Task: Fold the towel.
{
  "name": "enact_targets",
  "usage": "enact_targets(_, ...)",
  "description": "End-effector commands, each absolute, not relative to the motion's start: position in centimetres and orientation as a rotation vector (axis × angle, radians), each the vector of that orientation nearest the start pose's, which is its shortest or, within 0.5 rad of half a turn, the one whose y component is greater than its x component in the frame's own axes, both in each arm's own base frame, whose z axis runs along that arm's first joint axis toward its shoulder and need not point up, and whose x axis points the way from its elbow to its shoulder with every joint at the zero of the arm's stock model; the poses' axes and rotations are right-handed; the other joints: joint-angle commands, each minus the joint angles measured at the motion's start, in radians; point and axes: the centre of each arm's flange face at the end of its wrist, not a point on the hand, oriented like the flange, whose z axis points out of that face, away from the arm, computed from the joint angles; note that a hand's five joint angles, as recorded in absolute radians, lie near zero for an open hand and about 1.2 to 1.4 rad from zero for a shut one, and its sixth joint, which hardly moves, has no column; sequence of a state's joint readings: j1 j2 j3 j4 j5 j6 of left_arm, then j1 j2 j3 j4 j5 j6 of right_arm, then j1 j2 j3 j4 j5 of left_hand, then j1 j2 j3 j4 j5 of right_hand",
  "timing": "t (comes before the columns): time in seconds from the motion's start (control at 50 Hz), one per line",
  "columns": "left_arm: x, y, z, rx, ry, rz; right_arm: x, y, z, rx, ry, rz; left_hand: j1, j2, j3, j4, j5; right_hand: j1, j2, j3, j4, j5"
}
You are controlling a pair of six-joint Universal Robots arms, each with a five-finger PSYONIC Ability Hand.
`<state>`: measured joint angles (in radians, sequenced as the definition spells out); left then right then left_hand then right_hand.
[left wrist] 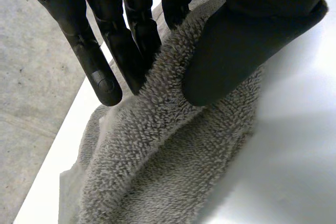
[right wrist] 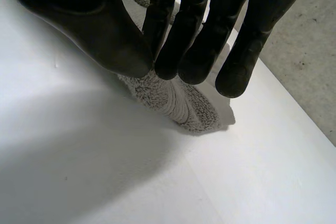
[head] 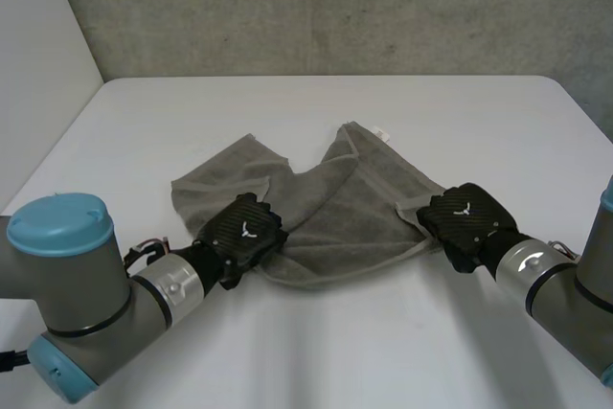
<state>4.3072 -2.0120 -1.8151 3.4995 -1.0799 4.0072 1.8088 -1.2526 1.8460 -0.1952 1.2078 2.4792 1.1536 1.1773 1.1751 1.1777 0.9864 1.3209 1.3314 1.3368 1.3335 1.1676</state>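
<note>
While left hand [head: 244,234] pinches towel [head: 335,208] near edge, right hand [head: 466,219] pinches corner; table [head: 316,352] rims far.

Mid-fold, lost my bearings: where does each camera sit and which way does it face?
Head view: between and behind the arms, looking down on the white table and grey terry towel; arms, black left hand and right hand show.
Left wrist view: on that wrist, looking along the palm; fingers and thumb pinch the towel's edge.
Right wrist view: likewise on its wrist; fingers and thumb pinch a towel corner.
All three share the towel and table.
</note>
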Motion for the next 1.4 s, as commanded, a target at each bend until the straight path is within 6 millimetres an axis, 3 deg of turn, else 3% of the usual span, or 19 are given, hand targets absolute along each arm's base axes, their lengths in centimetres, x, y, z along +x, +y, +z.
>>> enact_targets(0.02, -28.5, -23.0, 16.3, -1.735, -1.611, 1.943, 22.3, -26.8, 17.3, -1.278, 2.145, -1.825, 0.243, 0.219, 0.221, 0.219, 0.235, 0.075, 0.065, 0.060, 0.063, 0.054)
enact_targets(0.08, -28.0, -22.9, 22.1, -1.608, -1.551, 2.180, 22.2, -27.1, 19.0, -1.225, 2.124, -1.871, 0.243, 0.219, 0.221, 0.219, 0.235, 0.075, 0.065, 0.060, 0.063, 0.054)
enact_targets(0.12, -27.9, -22.8, 24.3, -1.512, -1.534, 2.259, 21.7, -27.1, 25.2, -1.020, 2.044, -1.975, 0.243, 0.219, 0.221, 0.219, 0.235, 0.075, 0.065, 0.060, 0.063, 0.054)
enact_targets(0.14, -27.9, -22.8, 24.4, -1.511, -1.534, 2.259, 21.7, -27.1, 25.3, -1.019, 2.043, -1.975, 0.243, 0.219, 0.221, 0.219, 0.235, 0.075, 0.065, 0.060, 0.063, 0.054)
enact_targets(0.18, -27.0, -22.5, 29.6, -1.221, -1.497, 2.410, 21.4, -26.9, 27.8, -0.945, 2.004, -2.013, 0.243, 0.219, 0.221, 0.219, 0.235, 0.075, 0.065, 0.060, 0.063, 0.054)
enact_targets(0.22, -26.4, -22.2, 32.1, -1.056, -1.470, 2.460, 21.0, -26.1, 32.5, -0.885, 1.888, -2.098, 0.243, 0.219, 0.221, 0.219, 0.235, 0.075, 0.065, 0.060, 0.063, 0.054)
enact_targets(0.3, -24.8, -21.0, 38.0, -0.694, -1.362, 2.511, 20.9, -24.5, 36.9, -0.907, 1.765, -2.186, 0.243, 0.219, 0.221, 0.219, 0.235, 0.075, 0.065, 0.060, 0.063, 0.054)
enact_targets(0.34, -24.5, -20.7, 38.7, -0.650, -1.364, 2.494, 20.6, -23.3, 39.7, -0.916, 1.713, -2.233, 0.243, 0.219, 0.221, 0.219, 0.235, 0.075, 0.065, 0.060, 0.063, 0.054)
enact_targets(0.42, -24.4, -20.4, 38.6, -0.635, -1.420, 2.446, 20.2, -22.7, 40.8, -0.918, 1.727, -2.225, 0.243, 0.219, 0.221, 0.219, 0.235, 0.075, 0.065, 0.060, 0.063, 0.054)
enact_targets(0.52, -24.7, -20.7, 36.4, -0.668, -1.554, 2.350, 20.5, -22.8, 39.3, -0.961, 1.788, -2.116, 0.243, 0.219, 0.221, 0.219, 0.235, 0.075, 0.065, 0.060, 0.063, 0.054)
enact_targets(0.58, -25.2, -21.9, 33.5, -0.701, -1.678, 2.253, 21.8, -23.7, 35.9, -1.034, 1.851, -1.969, 0.243, 0.219, 0.221, 0.219, 0.235, 0.075, 0.065, 0.060, 0.063, 0.054)
enact_targets(0.62, -25.4, -22.5, 30.6, -0.730, -1.789, 2.162, 22.7, -23.8, 34.0, -1.083, 1.876, -1.890, 0.243, 0.219, 0.221, 0.219, 0.235, -0.150, -0.160, -0.165, -0.162, -0.171)
enact_targets(0.64, -25.4, -22.5, 30.6, -0.730, -1.790, 2.162, 23.7, -23.8, 32.3, -1.122, 1.893, -1.826, 0.243, 0.219, 0.221, 0.219, 0.235, -0.603, -0.614, -0.619, -0.616, -0.624)
enact_targets(0.74, -25.2, -22.6, 28.0, -0.750, -1.880, 2.088, 25.2, -24.7, 28.1, -1.125, 1.979, -1.678, 0.243, 0.219, 0.221, 0.219, 0.235, -0.878, -0.888, -0.894, -0.890, -0.899)
enact_targets(0.82, -24.9, -22.3, 26.9, -0.757, -1.918, 2.057, 26.6, -26.0, 22.5, -0.934, 2.077, -1.480, 0.243, 0.219, 0.221, 0.219, 0.235, -1.013, -1.023, -1.029, -1.025, -1.034)
enact_targets(0.92, -24.5, -22.2, 27.2, -0.746, -1.922, 2.071, 27.5, -26.7, 20.9, -0.650, 2.036, -1.413, 0.243, 0.219, 0.221, 0.219, 0.235, -1.007, -1.017, -1.023, -1.020, -1.028)
enact_targets(1.04, -24.2, -21.4, 28.9, -0.731, -1.862, 2.126, 28.4, -26.4, 19.2, -0.573, 2.056, -1.310, 0.243, 0.219, 0.221, 0.219, 0.235, -1.007, -1.017, -1.023, -1.020, -1.028)
enact_targets(1.18, -24.0, -21.0, 30.3, -0.716, -1.816, 2.171, 32.6, -20.5, 17.5, -0.731, 2.021, -1.171, 0.243, 0.219, 0.221, 0.219, 0.235, -1.007, -1.017, -1.023, -1.019, -1.028)
enact_targets(1.4, -23.6, -20.8, 32.9, -0.627, -1.771, 2.286, 33.7, -17.6, 17.3, -0.566, 2.065, -1.094, 0.243, 0.219, 0.221, 0.219, 0.235, -1.024, -1.035, -1.040, -1.037, -1.046)
